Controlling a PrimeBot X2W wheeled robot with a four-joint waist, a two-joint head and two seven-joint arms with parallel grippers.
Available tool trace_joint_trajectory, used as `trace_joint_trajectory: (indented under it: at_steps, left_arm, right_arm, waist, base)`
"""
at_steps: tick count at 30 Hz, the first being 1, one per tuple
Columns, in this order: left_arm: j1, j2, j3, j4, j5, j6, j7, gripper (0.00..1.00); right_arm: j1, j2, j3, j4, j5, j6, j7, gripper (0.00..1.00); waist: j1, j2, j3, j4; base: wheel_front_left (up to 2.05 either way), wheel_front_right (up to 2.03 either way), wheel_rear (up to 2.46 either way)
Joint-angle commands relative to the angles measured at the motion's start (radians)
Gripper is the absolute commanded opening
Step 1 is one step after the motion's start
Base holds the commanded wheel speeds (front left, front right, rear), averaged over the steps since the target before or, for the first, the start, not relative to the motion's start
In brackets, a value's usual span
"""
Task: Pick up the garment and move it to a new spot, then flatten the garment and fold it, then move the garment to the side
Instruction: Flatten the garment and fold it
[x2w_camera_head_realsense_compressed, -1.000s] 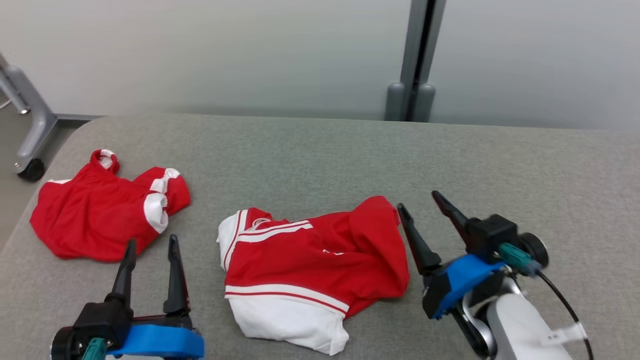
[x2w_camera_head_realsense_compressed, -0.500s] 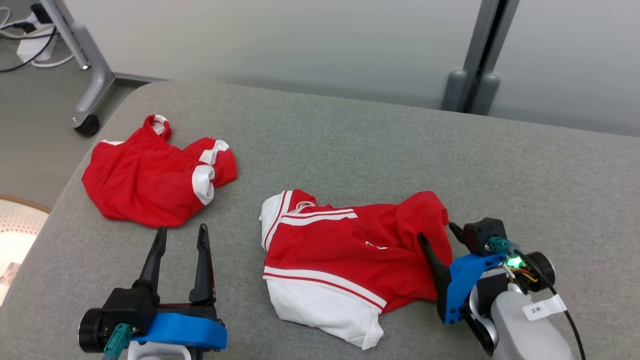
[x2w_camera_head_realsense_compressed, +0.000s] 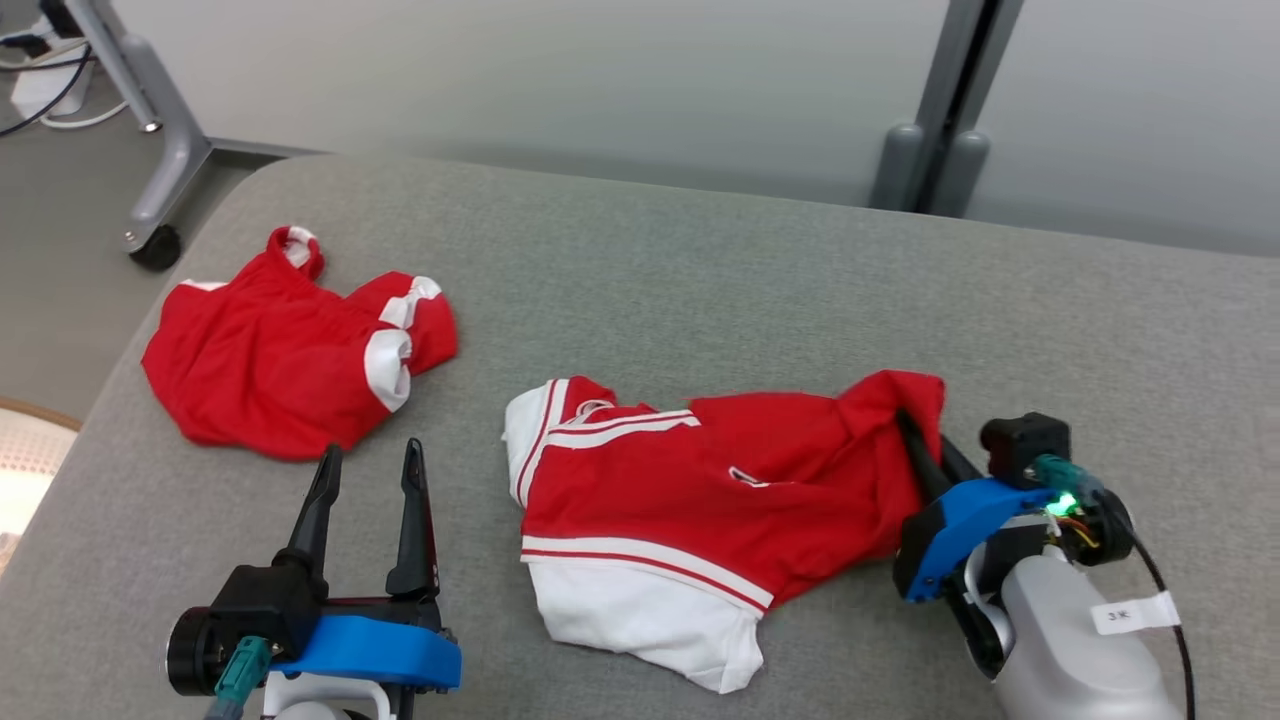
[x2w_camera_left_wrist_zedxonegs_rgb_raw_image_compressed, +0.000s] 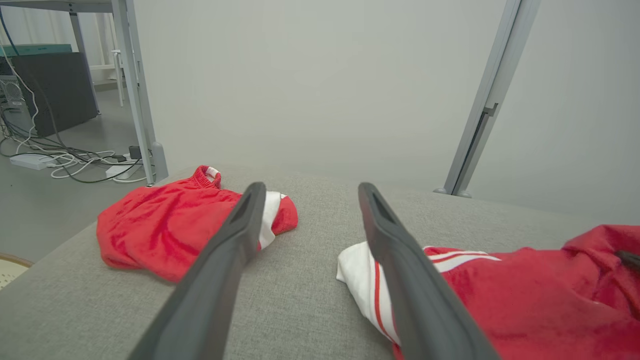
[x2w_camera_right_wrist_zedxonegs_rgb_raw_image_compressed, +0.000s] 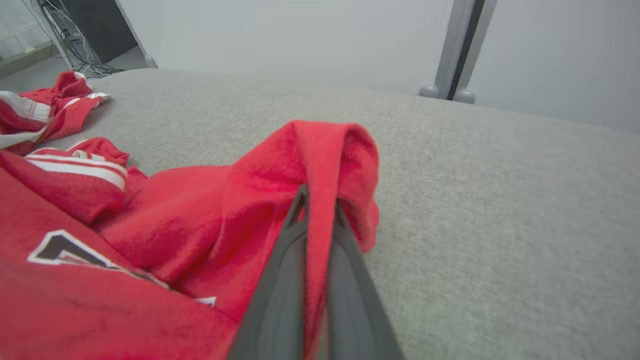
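A red and white garment (x2w_camera_head_realsense_compressed: 690, 500) lies crumpled on the grey padded table (x2w_camera_head_realsense_compressed: 720, 270), white hem toward me. My right gripper (x2w_camera_head_realsense_compressed: 915, 430) is shut on the garment's right edge, and a red fold is pinched between the two dark fingers (x2w_camera_right_wrist_zedxonegs_rgb_raw_image_compressed: 285, 260) and stands in a peak (x2w_camera_right_wrist_zedxonegs_rgb_raw_image_compressed: 325, 150). At the lower left my left gripper (x2w_camera_head_realsense_compressed: 370, 465) stands open above bare table, between the two garments and touching neither. In the left wrist view its fingers (x2w_camera_left_wrist_zedxonegs_rgb_raw_image_compressed: 235, 235) frame the table between both red pieces.
A second red garment with white trim (x2w_camera_head_realsense_compressed: 290, 350) lies bunched at the table's far left. A wheeled metal frame leg (x2w_camera_head_realsense_compressed: 150, 150) stands on the floor beyond the left corner. A grey post (x2w_camera_head_realsense_compressed: 930, 110) rises behind the table.
My right gripper has closed on the garment's right edge and shifted it slightly to the right. The head camera has shifted. The left gripper stays open.
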Motion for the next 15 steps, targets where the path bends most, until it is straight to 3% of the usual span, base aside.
trace_joint_trajectory:
  at_steps: [1,9,15]
  left_arm:
    - [-0.004,-0.001,-0.001,0.002,0.005,-0.003,-0.003,1.0]
    - [0.015,-0.006,0.007,0.006,0.004,-0.006,-0.003,1.0]
    - [0.017,-0.01,0.014,0.005,0.006,-0.01,-0.003,1.0]
  right_arm:
    - [0.003,-0.012,-0.017,-0.017,0.005,0.0,-0.012,0.0]
    - [0.129,-0.052,-0.103,-0.19,0.039,0.0,-0.023,0.0]
    - [0.315,-0.067,-0.212,-0.359,0.089,0.0,-0.021,0.0]
  waist:
    - [-0.0001,0.0,-0.012,-0.021]
    - [-0.0001,0.0,-0.026,-0.098]
    - [-0.0001,0.0,-0.025,-0.142]
  base:
    - [0.0,0.0,0.0]
    - [0.0,0.0,0.0]
    - [0.0,0.0,0.0]
